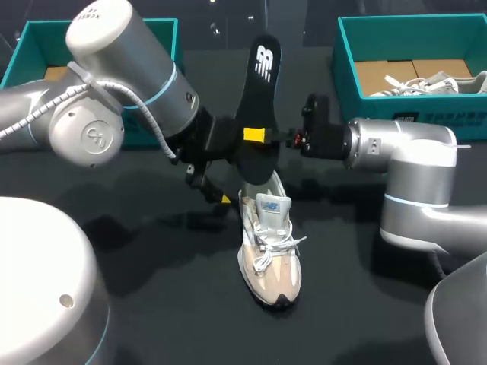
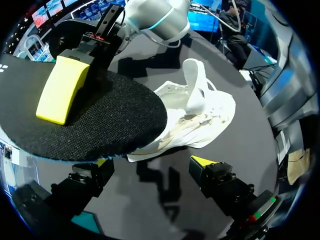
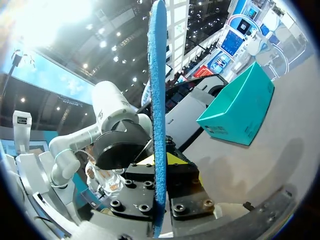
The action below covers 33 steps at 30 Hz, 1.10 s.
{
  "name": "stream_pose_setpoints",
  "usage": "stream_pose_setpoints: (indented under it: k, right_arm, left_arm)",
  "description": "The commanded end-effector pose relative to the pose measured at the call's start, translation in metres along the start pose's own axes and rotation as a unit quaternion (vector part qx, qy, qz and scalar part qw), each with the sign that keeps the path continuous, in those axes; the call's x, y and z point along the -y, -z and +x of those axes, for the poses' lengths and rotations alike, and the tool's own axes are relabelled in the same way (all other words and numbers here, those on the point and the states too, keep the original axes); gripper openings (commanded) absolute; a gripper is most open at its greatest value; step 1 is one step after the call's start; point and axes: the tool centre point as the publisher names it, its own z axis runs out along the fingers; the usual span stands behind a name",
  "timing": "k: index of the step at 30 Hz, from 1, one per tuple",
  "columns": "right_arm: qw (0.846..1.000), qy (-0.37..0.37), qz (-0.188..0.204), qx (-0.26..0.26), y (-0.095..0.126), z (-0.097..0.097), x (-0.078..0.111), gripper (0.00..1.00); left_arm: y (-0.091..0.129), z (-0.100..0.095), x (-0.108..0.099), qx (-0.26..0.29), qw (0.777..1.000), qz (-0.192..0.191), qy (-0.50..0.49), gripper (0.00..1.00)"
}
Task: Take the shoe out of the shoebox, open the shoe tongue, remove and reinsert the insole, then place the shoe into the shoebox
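Observation:
A black insole point(image 1: 259, 91) with a white logo stands upright in the air, and my right gripper point(image 1: 256, 135) is shut on its middle. In the right wrist view the insole's blue edge point(image 3: 158, 90) runs between that gripper's yellow tips point(image 3: 160, 164). Below it a beige and white shoe point(image 1: 270, 243) rests on the table, tongue up. My left gripper point(image 1: 217, 186) hangs open just left of the shoe's heel. In the left wrist view its fingers point(image 2: 152, 165) hold nothing, with the insole point(image 2: 85, 120) above them and the shoe point(image 2: 195, 115) ahead.
A teal shoebox point(image 1: 346, 61) at the back right holds another pale shoe point(image 1: 426, 82) on cardboard. A second teal box point(image 1: 23, 46) stands at the back left behind my left arm, and also shows in the right wrist view point(image 3: 240, 110). The tabletop is black.

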Motion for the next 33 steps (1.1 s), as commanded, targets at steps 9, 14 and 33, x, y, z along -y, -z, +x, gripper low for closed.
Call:
stream_pose_setpoints:
  k: [9, 14, 33]
  right_arm:
    - [1.0, 0.011, -0.007, -0.016, -0.002, -0.017, 0.002, 0.0]
    - [1.0, 0.02, -0.009, -0.015, -0.002, -0.02, 0.004, 0.0]
    - [0.999, 0.047, -0.02, -0.013, 0.011, -0.022, 0.007, 0.0]
  left_arm:
    - [-0.019, 0.0, -0.01, -0.003, 1.0, 0.002, 0.019, 1.0]
    - [-0.023, 0.001, -0.012, -0.002, 1.0, 0.001, 0.023, 1.0]
    - [-0.032, -0.01, -0.008, 0.0, 1.0, 0.003, 0.019, 1.0]
